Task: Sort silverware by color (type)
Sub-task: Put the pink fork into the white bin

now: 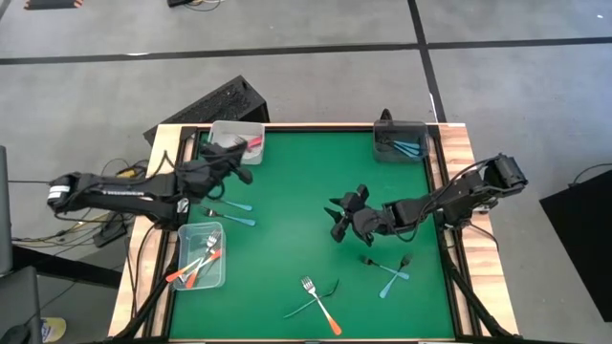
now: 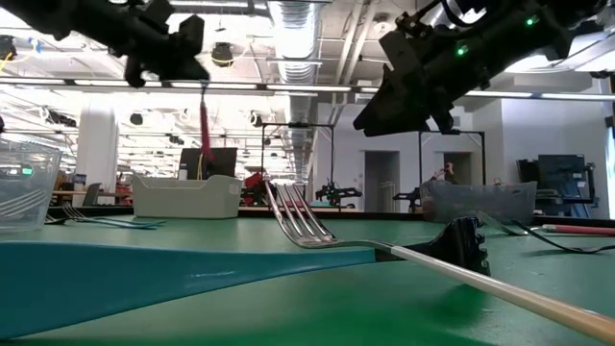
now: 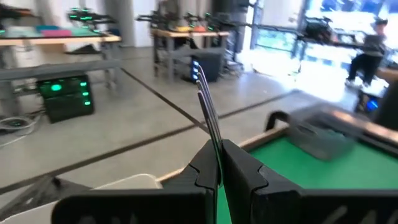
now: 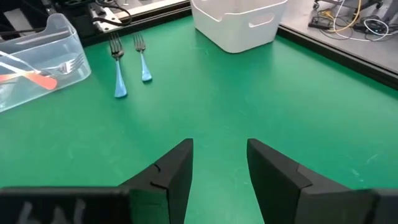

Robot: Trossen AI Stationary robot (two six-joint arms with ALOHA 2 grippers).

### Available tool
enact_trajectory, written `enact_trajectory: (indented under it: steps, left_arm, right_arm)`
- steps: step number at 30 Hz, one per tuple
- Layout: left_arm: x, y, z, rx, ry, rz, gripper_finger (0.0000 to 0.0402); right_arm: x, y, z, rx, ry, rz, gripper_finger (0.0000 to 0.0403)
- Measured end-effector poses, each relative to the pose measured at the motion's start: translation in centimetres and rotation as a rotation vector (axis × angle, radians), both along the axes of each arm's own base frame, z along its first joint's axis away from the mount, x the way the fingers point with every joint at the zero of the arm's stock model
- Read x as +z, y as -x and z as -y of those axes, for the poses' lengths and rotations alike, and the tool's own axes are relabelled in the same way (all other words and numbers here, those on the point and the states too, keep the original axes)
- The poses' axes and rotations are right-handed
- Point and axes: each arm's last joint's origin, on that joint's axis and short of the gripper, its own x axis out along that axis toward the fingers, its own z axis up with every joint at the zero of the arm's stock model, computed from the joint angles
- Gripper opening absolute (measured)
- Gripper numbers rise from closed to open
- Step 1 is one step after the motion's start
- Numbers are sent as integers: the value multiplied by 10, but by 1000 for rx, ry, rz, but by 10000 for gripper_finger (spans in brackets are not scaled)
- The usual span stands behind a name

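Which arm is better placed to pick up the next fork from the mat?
Right: its end effector is open and empty near the blue forks. The left end effector is shut on a fork.

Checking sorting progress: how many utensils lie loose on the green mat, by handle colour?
Blue: 4 (left pair, crossed right pair)
Orange: 1
Dark teal: 1
Total: 6
Excluded: red-handled utensil held by left gripper; right gripper empty, mid-mat.
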Motion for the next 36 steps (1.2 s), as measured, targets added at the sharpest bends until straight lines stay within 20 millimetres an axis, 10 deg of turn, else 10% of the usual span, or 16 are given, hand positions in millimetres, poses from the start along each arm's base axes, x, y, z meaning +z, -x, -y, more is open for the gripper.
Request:
enact_trajectory:
  steps: [12,28,36]
  left_arm:
    - [-21,36,-28,243,3,56,0]
    - [-56,27,-65,417,266,223,2]
    - [-64,25,-70,391,272,123,88]
  right_arm:
    - [-2,1,1,-13,-19,-9,178]
    - [-2,1,1,-12,-23,-8,178]
    - [-5,3,1,-22,-35,-39,178]
